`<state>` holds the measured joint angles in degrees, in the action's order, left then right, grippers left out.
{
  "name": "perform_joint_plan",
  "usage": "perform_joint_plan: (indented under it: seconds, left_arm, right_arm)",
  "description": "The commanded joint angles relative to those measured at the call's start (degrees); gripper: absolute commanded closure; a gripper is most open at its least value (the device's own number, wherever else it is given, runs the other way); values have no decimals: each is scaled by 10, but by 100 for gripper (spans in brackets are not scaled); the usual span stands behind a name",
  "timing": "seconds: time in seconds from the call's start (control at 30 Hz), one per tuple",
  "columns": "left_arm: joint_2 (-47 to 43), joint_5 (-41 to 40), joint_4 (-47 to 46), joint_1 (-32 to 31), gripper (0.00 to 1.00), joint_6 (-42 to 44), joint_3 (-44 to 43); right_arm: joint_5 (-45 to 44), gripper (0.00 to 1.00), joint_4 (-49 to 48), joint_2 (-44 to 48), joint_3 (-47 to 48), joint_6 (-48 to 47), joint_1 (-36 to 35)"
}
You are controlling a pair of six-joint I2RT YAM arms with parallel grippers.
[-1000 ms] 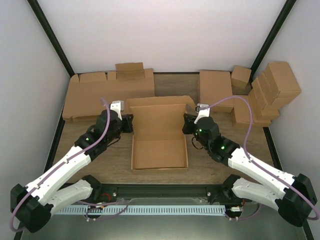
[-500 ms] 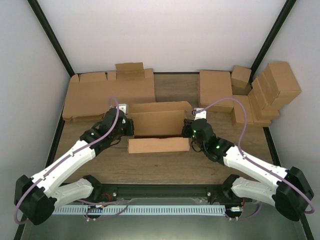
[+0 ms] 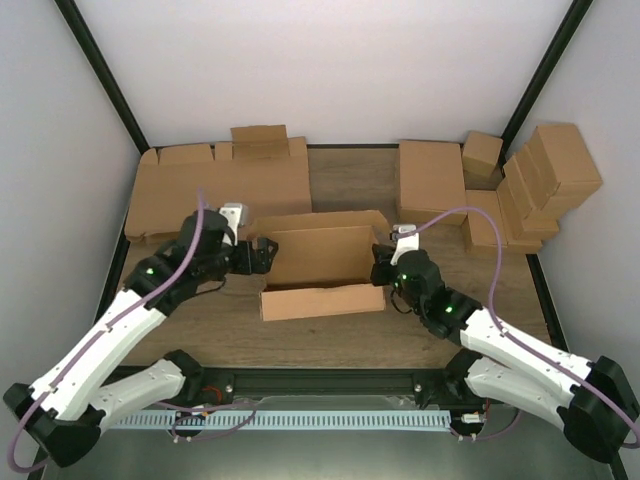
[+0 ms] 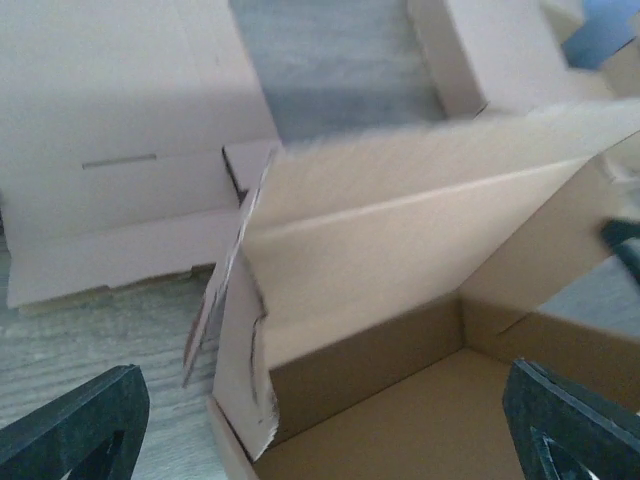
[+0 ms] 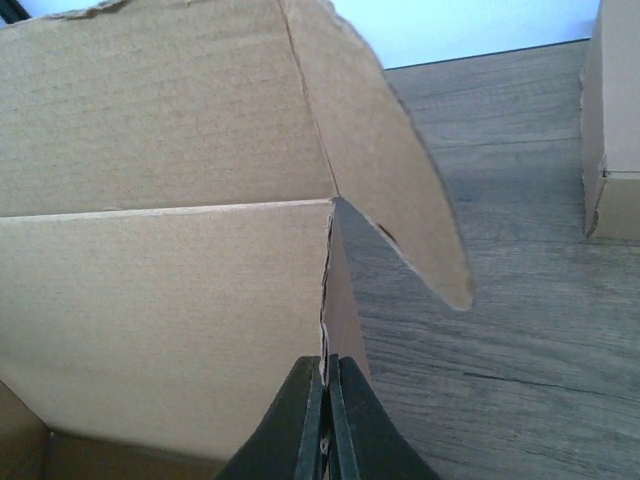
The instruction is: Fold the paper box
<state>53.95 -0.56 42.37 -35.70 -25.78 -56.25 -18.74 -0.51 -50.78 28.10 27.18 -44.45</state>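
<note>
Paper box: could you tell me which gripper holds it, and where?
The right gripper pinches the paper box by its right wall; the left gripper holds nothing.

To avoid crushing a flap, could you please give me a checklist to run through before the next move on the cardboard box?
1. Left pincer free: ok, jaws wide apart, holding nothing.
2. Right pincer gripping the brown corrugated cardboard box: ok; it is shut at the right wall's edge, and the cardboard shows between its jaws.
3. Left side flap tucked in: not ok, it hangs loose outside the wall.
4. Right corner flap folded in: not ok, it curls outward.
5. Pile of flat brown cardboard blanks apart from the box: cannot tell, it lies close behind the left corner.
</note>
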Motion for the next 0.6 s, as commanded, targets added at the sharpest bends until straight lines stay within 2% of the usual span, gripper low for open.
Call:
perform_joint_plan:
  seconds: [0.0, 0.23, 0.4, 0.57]
  left_arm:
    - [-16, -12, 101, -2, 0, 25, -94]
    - [47, -11, 141, -2, 0, 119, -218]
    - [119, 86, 102, -3, 1, 220, -228]
    - [185, 179, 84, -5, 14, 284, -241]
  right_arm:
    - [29, 99, 22, -1, -10, -51, -6]
    - [104, 99, -11, 11, -22, -109, -6]
    - [156, 99, -24, 12, -30, -132, -6]
    - [166, 99, -27, 11, -35, -132, -5]
